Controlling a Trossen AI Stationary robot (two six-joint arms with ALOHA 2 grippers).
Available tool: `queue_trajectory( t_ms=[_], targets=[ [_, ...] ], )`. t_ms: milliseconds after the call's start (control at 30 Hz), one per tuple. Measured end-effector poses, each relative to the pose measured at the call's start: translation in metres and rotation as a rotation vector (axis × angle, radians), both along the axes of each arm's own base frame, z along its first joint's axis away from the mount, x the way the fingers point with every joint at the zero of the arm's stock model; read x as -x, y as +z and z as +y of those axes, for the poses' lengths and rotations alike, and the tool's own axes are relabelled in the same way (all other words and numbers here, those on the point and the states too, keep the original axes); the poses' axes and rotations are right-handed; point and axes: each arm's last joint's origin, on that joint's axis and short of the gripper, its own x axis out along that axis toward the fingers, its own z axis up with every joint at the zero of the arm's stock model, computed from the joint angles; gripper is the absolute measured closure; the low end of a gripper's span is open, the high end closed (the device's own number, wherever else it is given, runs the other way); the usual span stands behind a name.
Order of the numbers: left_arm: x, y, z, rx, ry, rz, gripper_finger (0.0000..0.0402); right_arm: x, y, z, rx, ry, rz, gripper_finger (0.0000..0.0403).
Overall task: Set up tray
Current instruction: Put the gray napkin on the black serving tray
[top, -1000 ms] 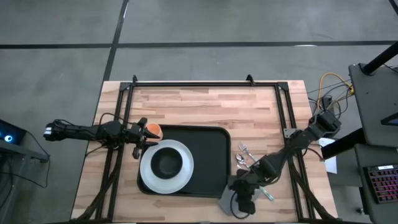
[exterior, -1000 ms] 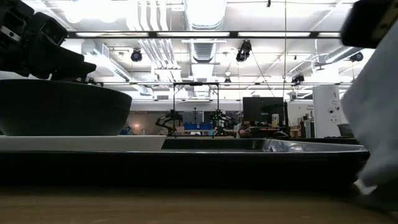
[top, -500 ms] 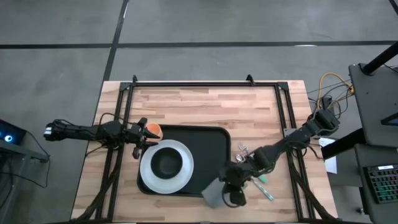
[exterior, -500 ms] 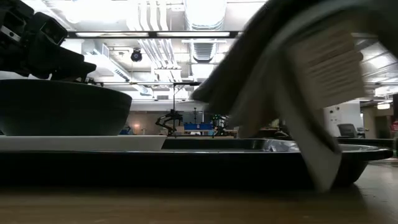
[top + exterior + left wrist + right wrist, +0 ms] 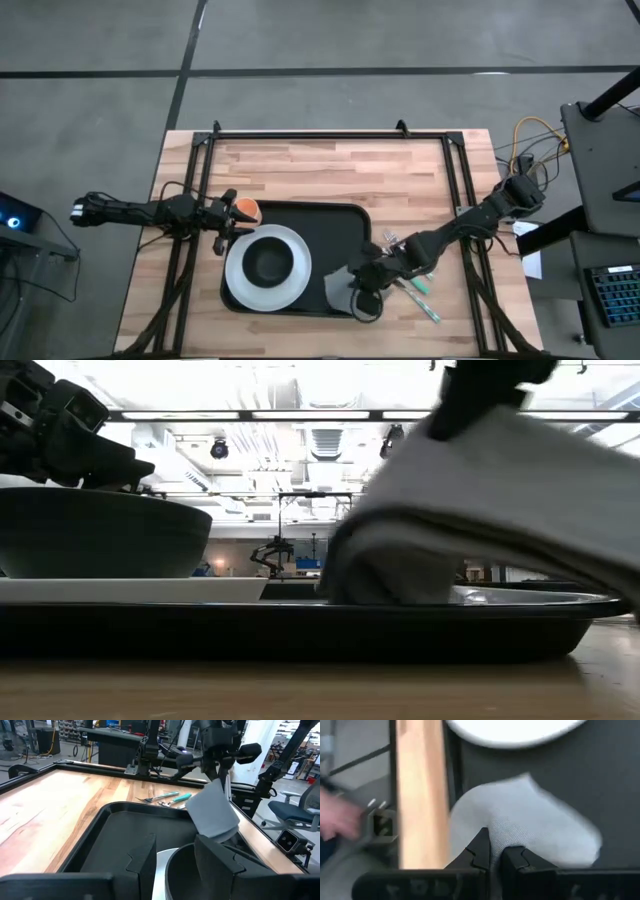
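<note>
Right now the right gripper (image 5: 366,296) is pinched on a folded grey napkin (image 5: 342,287), and the cloth hangs from its fingers over the black tray (image 5: 335,225), its lower edge apparently brushing the tray floor in the low view. Seen from the gripper, the white plate (image 5: 266,266) with the dark bowl (image 5: 267,260) on it sits just beyond the napkin, deeper into the tray, while the cutlery (image 5: 405,270) lies behind the gripper on the bare wood of the table (image 5: 320,165), outside the tray rim. The right wrist view shows the fingers (image 5: 481,851) squeezed onto a fold of the napkin (image 5: 530,822), with the tray edge and a strip of wood beside it. To my eye the step in hand is laying the napkin down beside the plate. Doing it well would mean lowering until the cloth rests flat on the tray floor, keeping it clear of the plate's rim, and only then letting go, so it does not flop over the rim or bunch up. The left gripper (image 5: 226,222) waits at the far side of the plate from the working one, near an orange object (image 5: 244,209); its fingers (image 5: 145,860) stand apart with nothing between them.
</note>
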Motion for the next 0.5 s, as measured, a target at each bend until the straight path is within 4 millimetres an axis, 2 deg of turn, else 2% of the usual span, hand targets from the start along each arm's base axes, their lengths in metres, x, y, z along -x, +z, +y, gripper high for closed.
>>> queue_trajectory(
  t_ms=[133, 267, 367, 500],
  targets=[
    [0.0, 0.0, 0.0, 0.0, 0.0, 0.0, 0.0287, -0.002, 0.003, -0.008, 0.111, -0.149, -0.055, 0.0395],
    [0.0, 0.0, 0.0, 0.0, 0.0, 0.0, 0.0287, -0.002, -0.007, -0.023, -0.056, -0.357, 0.056, 0.0395],
    [0.0, 0.0, 0.0, 0.0, 0.0, 0.0, 0.0287, 0.001, -0.015, -0.024, -0.189, -0.408, 0.14, 0.0395],
    [0.0, 0.0, 0.0, 0.0, 0.0, 0.0, 0.0287, 0.005, -0.021, -0.023, -0.233, -0.456, 0.188, 0.0394]
  ],
)
